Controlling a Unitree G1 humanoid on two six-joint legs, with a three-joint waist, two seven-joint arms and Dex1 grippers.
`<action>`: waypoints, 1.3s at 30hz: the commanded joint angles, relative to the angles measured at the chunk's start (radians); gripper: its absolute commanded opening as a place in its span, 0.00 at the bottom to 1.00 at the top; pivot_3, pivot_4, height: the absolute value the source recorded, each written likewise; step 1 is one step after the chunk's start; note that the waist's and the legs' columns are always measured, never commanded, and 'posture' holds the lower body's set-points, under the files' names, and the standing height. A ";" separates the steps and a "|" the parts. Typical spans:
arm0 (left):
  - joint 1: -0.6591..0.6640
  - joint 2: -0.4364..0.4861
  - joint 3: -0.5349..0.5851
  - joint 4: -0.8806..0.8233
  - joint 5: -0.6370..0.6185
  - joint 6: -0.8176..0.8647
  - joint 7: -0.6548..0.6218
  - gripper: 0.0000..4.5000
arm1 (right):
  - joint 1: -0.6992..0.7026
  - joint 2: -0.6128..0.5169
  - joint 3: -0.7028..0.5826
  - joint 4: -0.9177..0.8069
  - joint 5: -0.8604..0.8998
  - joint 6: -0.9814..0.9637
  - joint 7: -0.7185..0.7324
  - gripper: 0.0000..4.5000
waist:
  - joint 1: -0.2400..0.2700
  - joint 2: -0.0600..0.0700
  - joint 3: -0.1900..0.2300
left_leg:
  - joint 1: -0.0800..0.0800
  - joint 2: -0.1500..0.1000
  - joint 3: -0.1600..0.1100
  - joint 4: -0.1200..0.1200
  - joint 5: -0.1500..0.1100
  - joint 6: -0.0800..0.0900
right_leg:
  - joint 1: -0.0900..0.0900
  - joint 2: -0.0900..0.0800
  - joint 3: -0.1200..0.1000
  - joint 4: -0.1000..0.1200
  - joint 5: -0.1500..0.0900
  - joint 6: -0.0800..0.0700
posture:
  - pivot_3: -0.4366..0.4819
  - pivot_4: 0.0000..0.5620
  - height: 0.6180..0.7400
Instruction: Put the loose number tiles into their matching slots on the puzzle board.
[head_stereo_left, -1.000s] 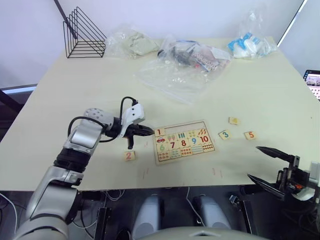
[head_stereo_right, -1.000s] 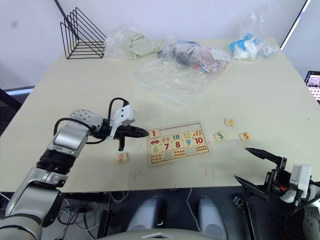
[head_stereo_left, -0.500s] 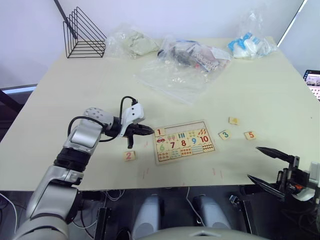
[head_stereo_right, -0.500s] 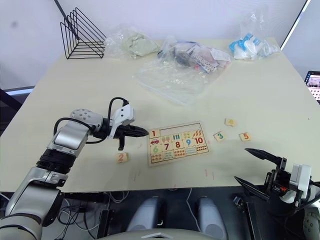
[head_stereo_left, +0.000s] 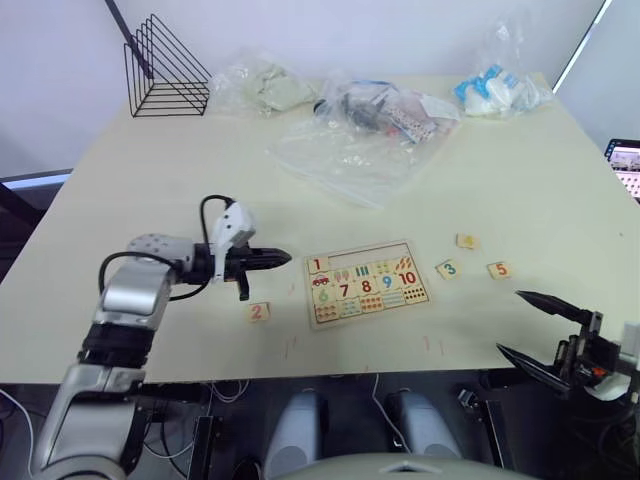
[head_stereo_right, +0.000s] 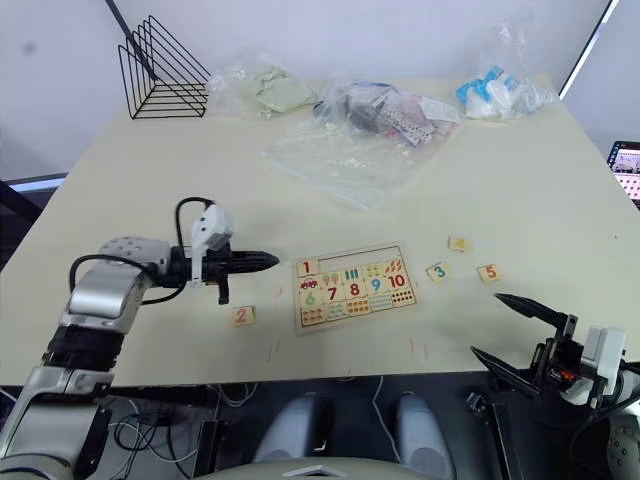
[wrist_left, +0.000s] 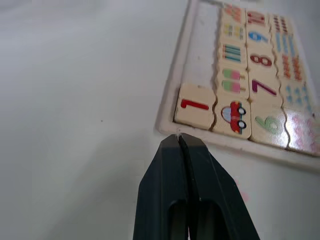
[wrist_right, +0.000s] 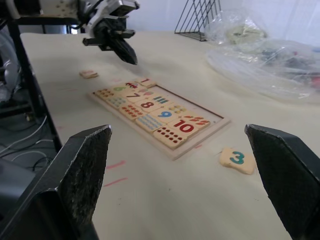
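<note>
With tile 1 (head_stereo_left: 318, 264) seated in the puzzle board's (head_stereo_left: 368, 283) top row, tile 2 (head_stereo_left: 258, 311) lies at the board's eight o'clock; approach it from above with jaws parted. Nearest, the right gripper (head_stereo_left: 545, 328) gapes wide, empty. The left gripper (head_stereo_left: 272, 258), pinched closed on nothing, points level toward three o'clock. Tiles 3 (head_stereo_left: 448, 268), 5 (head_stereo_left: 499, 270) and 4 (head_stereo_left: 466, 241) lie right of the board.

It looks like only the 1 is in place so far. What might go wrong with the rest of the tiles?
The 2 tile lies flat on the table, and the left gripper is shut, so it must open before grasping; thin tiles may slip. The 3, 4 and 5 sit near the right gripper, which is wide open and could nudge one away. Bumping the puzzle board could shift it.
</note>
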 joint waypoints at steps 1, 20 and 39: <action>0.085 -0.004 0.114 -0.082 -0.058 -0.014 0.072 0.01 | -0.001 -0.001 -0.049 0.007 0.024 0.008 -0.031 1.00 | 0.000 0.000 0.000 | 0.000 0.000 0.000 0.000 0.000 0.000 | 0.000 0.000 0.000 0.000 0.000 0.000 | 0.48 0.27 1.00; 0.557 -0.082 0.427 -0.223 -0.180 -0.143 0.222 0.85 | -0.043 -0.107 -0.109 0.256 -0.109 0.094 -0.181 1.00 | 0.001 0.000 0.000 | 0.001 0.002 0.002 -0.001 0.000 0.000 | 0.000 -0.003 0.001 -0.001 -0.002 -0.004 | 0.48 0.27 1.00; 0.777 -0.088 0.485 -0.200 -0.216 -0.358 0.084 1.00 | -0.118 -0.167 -0.147 0.432 -0.114 0.007 -0.066 1.00 | 0.001 0.000 -0.001 | 0.002 0.002 0.008 -0.001 0.000 0.000 | 0.000 -0.002 0.002 -0.002 -0.003 -0.004 | 0.48 0.27 1.00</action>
